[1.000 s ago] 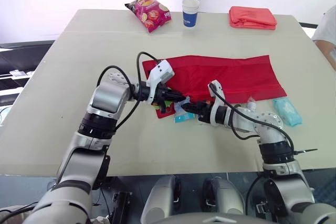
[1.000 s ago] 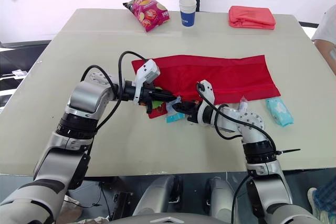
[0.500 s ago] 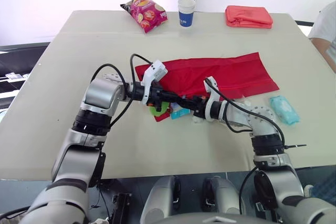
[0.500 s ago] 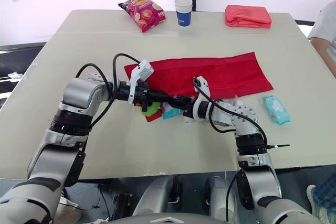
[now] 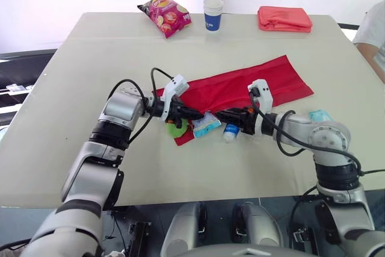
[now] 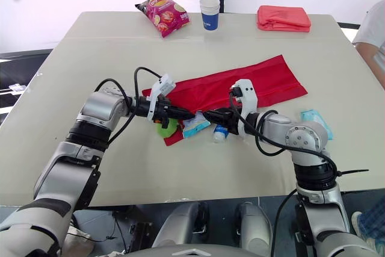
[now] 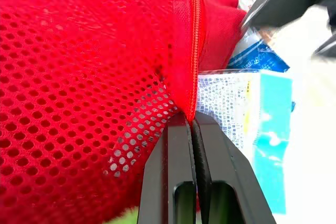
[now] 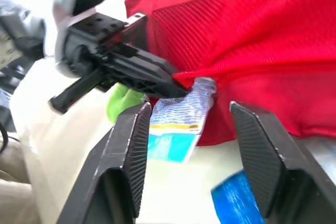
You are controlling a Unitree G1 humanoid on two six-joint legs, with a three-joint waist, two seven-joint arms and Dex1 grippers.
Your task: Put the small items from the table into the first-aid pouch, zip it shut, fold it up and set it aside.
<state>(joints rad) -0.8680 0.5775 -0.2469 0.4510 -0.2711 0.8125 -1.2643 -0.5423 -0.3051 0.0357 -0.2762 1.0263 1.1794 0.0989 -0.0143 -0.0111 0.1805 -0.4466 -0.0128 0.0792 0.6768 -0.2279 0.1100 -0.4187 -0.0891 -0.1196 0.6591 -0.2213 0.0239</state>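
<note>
The red first-aid pouch (image 5: 240, 88) is spread flat across the middle of the worktop (image 5: 78, 76), with its mouth at the near left end. The zipper edge there is pinched by the left end effector (image 7: 193, 121), whose fingers are pressed together on the fabric. The right end effector (image 8: 190, 108) is held partly open just right of that mouth, and nothing is gripped by it. A white-and-teal sachet (image 5: 206, 124) is seen at the mouth between the two end effectors. A green item (image 5: 175, 130) is seen just near of the left one, and a small blue-and-white item (image 5: 230, 132) just near of the right fingers. A teal wipes pack (image 5: 319, 116) is found near the pouch's right end.
</note>
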